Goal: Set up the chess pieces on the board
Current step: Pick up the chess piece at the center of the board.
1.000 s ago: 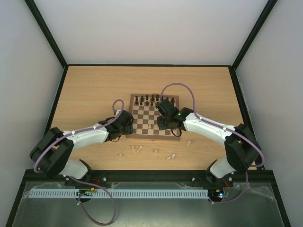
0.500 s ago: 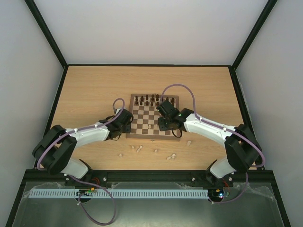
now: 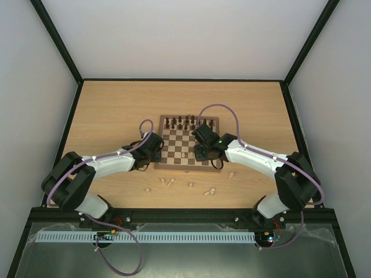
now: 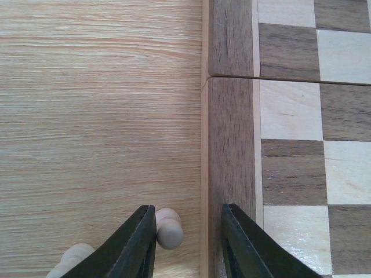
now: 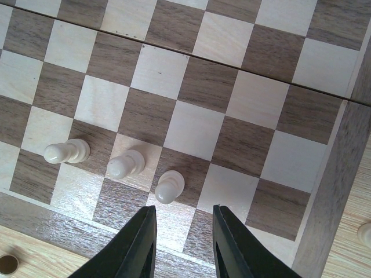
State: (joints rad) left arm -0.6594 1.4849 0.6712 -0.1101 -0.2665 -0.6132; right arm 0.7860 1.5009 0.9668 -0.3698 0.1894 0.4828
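Nearest us, loose pale pieces (image 3: 170, 182) lie scattered on the bench (image 3: 116, 110), between its near edge and the board (image 3: 174, 142), apart from both arms.

Next comes the left gripper (image 4: 188, 211), low at the board's left edge, on the near side of the fold seam. Its jaws are partly open and straddle the line where bench meets board: one finger (image 4: 139, 243) is over the bench, the other over the brown border. We see nothing clamped. One pale piece (image 4: 169, 230) lies on the bench between the jaws, close against the bench-side finger and just beside the board's edge, with clear space to the other finger. We cannot tell whether it touches the finger. Another lies outside that same finger.

The right gripper (image 5: 184, 211) hangs over the board near its near right corner. Its jaws are narrowly apart and empty, and the checks show through the gap. Three pale pieces sit on neighbouring squares close to the board's near edge. The closest is just ahead of one fingertip, not between the jaws. They stand upright.

Farthest off, dark pieces (image 3: 185, 121) line the board's far edge.
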